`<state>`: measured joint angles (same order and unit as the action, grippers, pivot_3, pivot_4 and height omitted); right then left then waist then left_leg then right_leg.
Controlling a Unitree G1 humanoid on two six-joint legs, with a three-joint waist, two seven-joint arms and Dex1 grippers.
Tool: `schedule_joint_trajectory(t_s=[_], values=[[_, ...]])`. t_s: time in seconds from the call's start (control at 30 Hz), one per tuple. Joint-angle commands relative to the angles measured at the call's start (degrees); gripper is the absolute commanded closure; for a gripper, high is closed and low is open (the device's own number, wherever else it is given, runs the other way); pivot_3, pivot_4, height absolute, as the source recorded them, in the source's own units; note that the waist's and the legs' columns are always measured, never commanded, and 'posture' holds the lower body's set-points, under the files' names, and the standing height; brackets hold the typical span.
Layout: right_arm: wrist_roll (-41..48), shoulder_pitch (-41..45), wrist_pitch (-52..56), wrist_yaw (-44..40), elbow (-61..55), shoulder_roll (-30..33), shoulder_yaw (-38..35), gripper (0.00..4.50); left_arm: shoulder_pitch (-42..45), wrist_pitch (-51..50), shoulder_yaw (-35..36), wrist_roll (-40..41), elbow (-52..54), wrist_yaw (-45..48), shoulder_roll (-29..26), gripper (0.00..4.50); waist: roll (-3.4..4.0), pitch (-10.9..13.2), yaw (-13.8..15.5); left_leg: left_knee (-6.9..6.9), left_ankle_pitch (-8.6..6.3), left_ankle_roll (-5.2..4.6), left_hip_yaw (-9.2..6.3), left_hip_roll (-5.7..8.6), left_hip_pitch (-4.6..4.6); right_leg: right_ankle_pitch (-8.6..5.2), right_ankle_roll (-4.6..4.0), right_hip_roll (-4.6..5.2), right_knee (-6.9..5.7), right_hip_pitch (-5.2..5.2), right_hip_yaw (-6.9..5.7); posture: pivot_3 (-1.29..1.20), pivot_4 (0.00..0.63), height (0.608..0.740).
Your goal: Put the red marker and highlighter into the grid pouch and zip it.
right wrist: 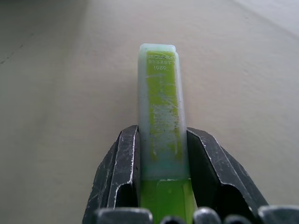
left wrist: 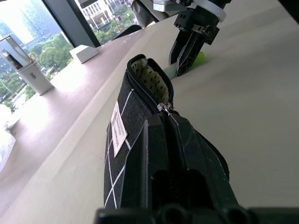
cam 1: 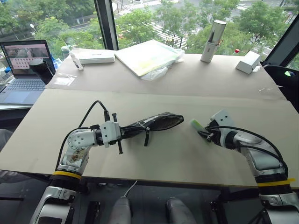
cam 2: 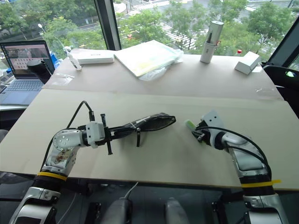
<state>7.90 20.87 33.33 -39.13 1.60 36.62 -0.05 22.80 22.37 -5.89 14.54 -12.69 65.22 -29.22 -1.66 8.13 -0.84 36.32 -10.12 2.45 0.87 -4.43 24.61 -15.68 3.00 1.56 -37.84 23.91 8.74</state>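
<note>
Our right gripper (right wrist: 161, 154) pinches the highlighter (right wrist: 161, 116) beside the grid pouch (cam 1: 156, 123), light, rigid, slick; left gripper (cam 1: 122, 133) clamps the floppy pouch.

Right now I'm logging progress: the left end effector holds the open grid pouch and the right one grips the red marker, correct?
Not quite. The right end effector grips the highlighter, as the right wrist view shows. The left end effector does hold the open grid pouch.

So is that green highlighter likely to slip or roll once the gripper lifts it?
Probably not. The highlighter looks flat-sided, so it's unlikely to roll. The right gripper pinches it squarely on both sides. Its smooth plastic might slide slightly, and it looks stiff and light.
</note>
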Motion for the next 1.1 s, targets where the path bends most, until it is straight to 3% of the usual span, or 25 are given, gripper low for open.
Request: schedule_joint_trajectory(t_s=[0.03, 0.23, 0.37, 0.63, 0.87, 1.1], values=[[2.1, 5.4, -13.6, -6.1, -3.7, 2.9, -3.0, 3.46, 1.3, 0.7, 0.5, 0.2, 0.2, 0.1, -0.2, 4.5, 0.09, 0.1, -0.1, 0.0, 0.0, 0.0, 0.01, 0.0, 0.03, 0.0, 0.0, 0.0, -0.02, 0.07, 0.02, 0.0, 0.15, 0.74], [9.8, 9.1, -13.5, -19.0, -11.8, 9.3, -3.4, 3.46, 2.0, 1.0, 0.4, 0.3, -0.5, 0.6, -0.1, 4.5, 0.13, 0.1, -0.1, -0.12, 0.0, 0.0, -0.02, 0.0, 0.06, -0.01, 0.01, -0.02, 0.04, 0.11, 0.0, 0.0, 0.15, 0.74], [9.9, 9.3, -13.9, -23.3, -15.9, 11.9, -0.7, 3.46, 2.2, 1.0, 0.3, 0.3, -0.6, 0.7, 0.1, 4.5, 0.12, 0.1, 0.0, -0.08, 0.0, 0.0, -0.03, 0.0, 0.07, -0.01, 0.01, 0.0, 0.11, 0.06, -0.01, 0.0, 0.15, 0.74], [-0.1, 11.6, -21.2, -22.5, -12.1, 10.1, 8.2, 3.46, 2.6, 1.1, 0.3, 0.3, -0.9, 0.9, 0.2, 4.5, 0.12, 0.1, -0.1, -0.06, 0.0, 0.0, -0.02, 0.0, 0.08, -0.01, 0.01, 0.0, 0.06, 0.12, -0.01, 0.0, 0.15, 0.74], [-4.2, 15.0, -24.9, -22.8, -7.7, 7.1, 12.1, 3.46, 2.9, 1.0, 0.2, 0.2, -1.0, 0.8, 0.2, 4.5, 0.12, 0.1, 0.0, -0.06, 0.0, 0.0, -0.01, 0.0, 0.09, 0.0, 0.0, -0.01, 0.05, 0.14, -0.01, 0.0, 0.15, 0.74], [-10.5, 15.2, -30.8, -22.9, -2.4, 8.6, 14.5, 3.46, 2.9, 0.9, 0.4, 0.1, -0.9, 0.6, 0.1, 4.5, 0.12, 0.1, 0.1, -0.05, 0.0, 0.0, 0.0, 0.0, 0.09, 0.0, 0.0, 0.0, 0.06, 0.13, -0.01, 0.0, 0.15, 0.74]])
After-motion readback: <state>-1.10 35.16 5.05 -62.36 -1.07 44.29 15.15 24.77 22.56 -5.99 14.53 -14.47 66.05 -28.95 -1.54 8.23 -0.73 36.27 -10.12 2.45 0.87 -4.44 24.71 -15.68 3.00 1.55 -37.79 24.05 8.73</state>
